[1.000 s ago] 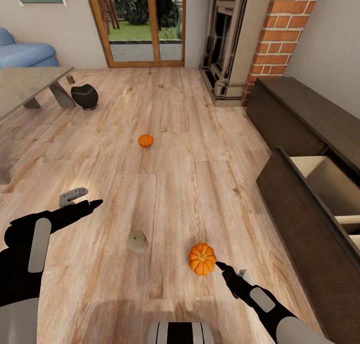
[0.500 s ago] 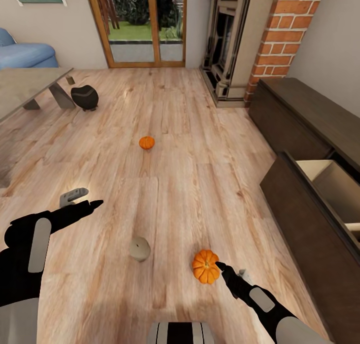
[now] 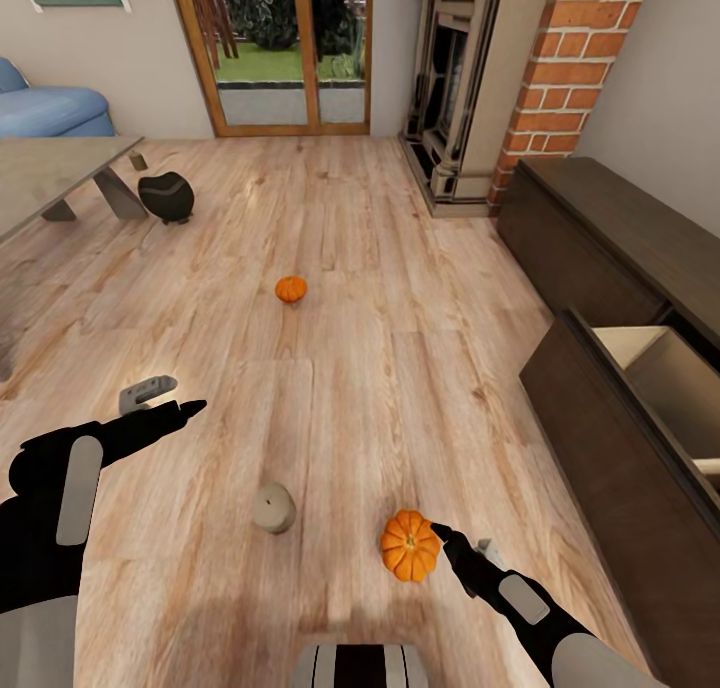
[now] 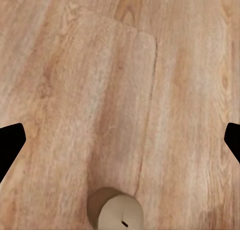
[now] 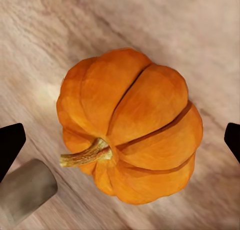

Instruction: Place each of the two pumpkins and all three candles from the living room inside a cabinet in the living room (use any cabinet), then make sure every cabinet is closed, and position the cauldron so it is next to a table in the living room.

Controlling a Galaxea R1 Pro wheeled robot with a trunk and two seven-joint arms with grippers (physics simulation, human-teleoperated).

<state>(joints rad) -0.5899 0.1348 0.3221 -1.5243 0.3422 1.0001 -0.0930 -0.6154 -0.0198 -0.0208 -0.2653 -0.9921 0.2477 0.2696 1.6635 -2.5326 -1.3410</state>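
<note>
Head view: light wood plank floor [image 3: 380,268] of the living room, red-brick fireplace column [image 3: 575,58] at far right, glazed door at the back.
Near pumpkin: small ribbed bright-orange pumpkin [image 3: 409,545] lies on the floor just beside the tip of the right gripper [image 3: 447,538]; in the right wrist view this pumpkin [image 5: 129,125] sits between the two dark finger tips, stem tilted sideways.
Right fingers: spread wide, one at each edge of the wrist view, neither touching the pumpkin.
Far pumpkin: second small orange pumpkin [image 3: 291,289] on the floor, mid-room, well apart from both arms.
Candle: stubby pale cream candle [image 3: 273,508] on the floor between the two arms; left wrist view shows it [image 4: 116,210] with its wick visible.
Left gripper: black, [image 3: 165,400] raised over bare floor, apart from the candle.
Left fingers: open, holding nothing.
Cabinet: long low dark-brown wood TV unit [image 3: 620,238] along the right wall; one drawer [image 3: 640,368] pulled out, pale beige inside.
Cauldron: dark rounded pot [image 3: 166,196] on the floor beside the leg of a grey surface [image 3: 50,168].
Sofa: blue, far left.
</note>
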